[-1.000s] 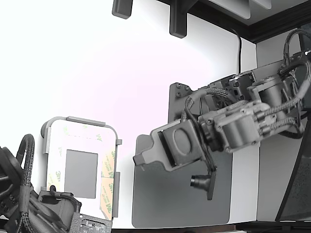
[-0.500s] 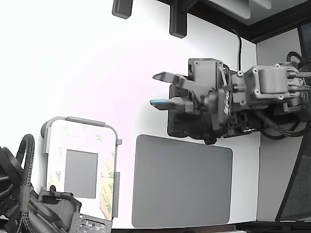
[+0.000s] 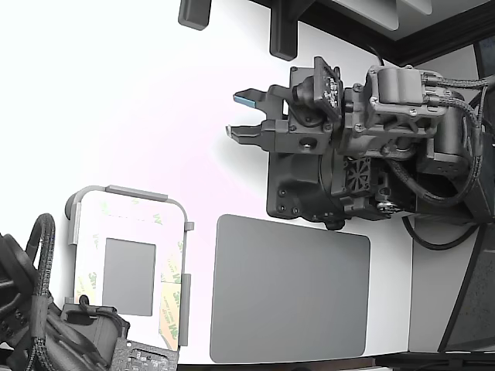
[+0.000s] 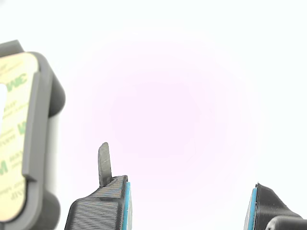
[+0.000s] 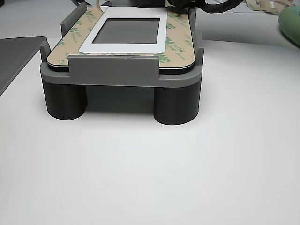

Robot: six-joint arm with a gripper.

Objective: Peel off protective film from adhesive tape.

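The protective film (image 5: 177, 51), a tan paper liner printed with green logos, lies around the white plate in the grey cradle (image 5: 119, 70). The black gripper (image 3: 241, 114), well apart from the cradle, is held wide and empty; a lifted film corner should be approached squarely.

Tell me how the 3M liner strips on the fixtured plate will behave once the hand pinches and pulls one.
The protective film looks paper-thin and lies flat, so it will probably be floppy and very light. A corner already seems to curl upward, hinting it bends easily. Being narrow, it may tear if yanked. The open hand is not near it.
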